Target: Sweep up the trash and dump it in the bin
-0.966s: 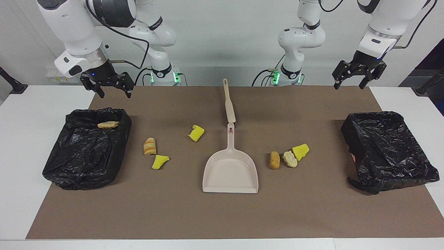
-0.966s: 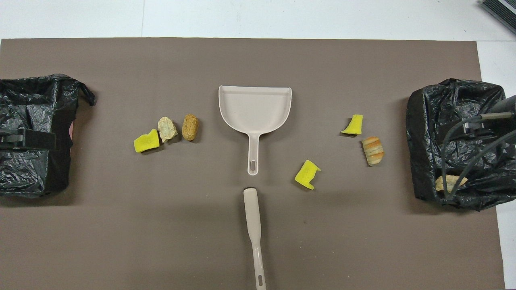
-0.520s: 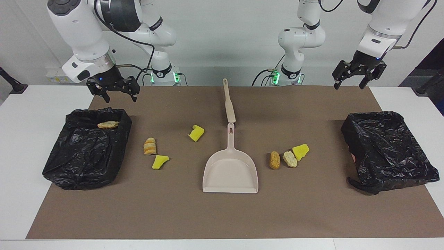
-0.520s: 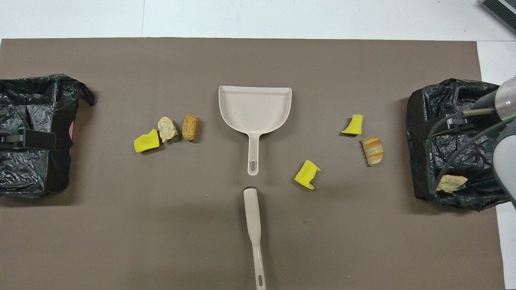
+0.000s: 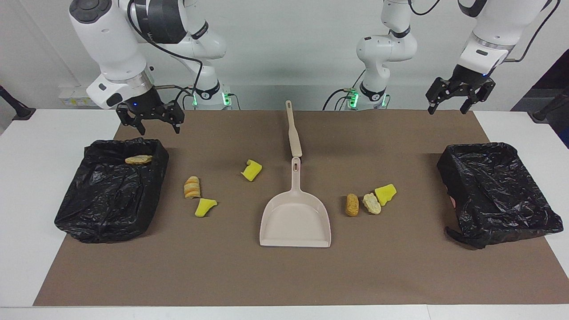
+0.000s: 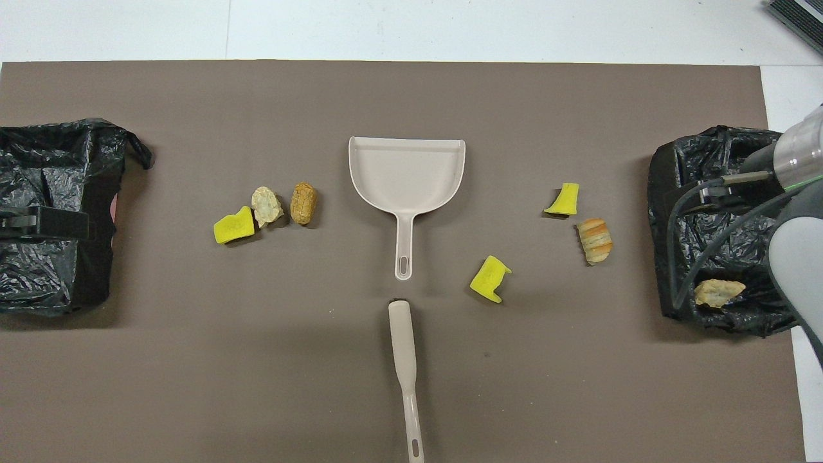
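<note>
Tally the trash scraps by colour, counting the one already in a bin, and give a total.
Yellow scraps: 3
Tan or orange-brown scraps: 4, one lying in the bin at the right arm's end
Total: 7

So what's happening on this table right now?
Nothing is being handled. The dustpan and brush lie untouched mid-table, with six scraps on the mat and one scrap already in a bin. The right gripper hangs open above that bin's nearer edge; the left gripper waits open.
</note>
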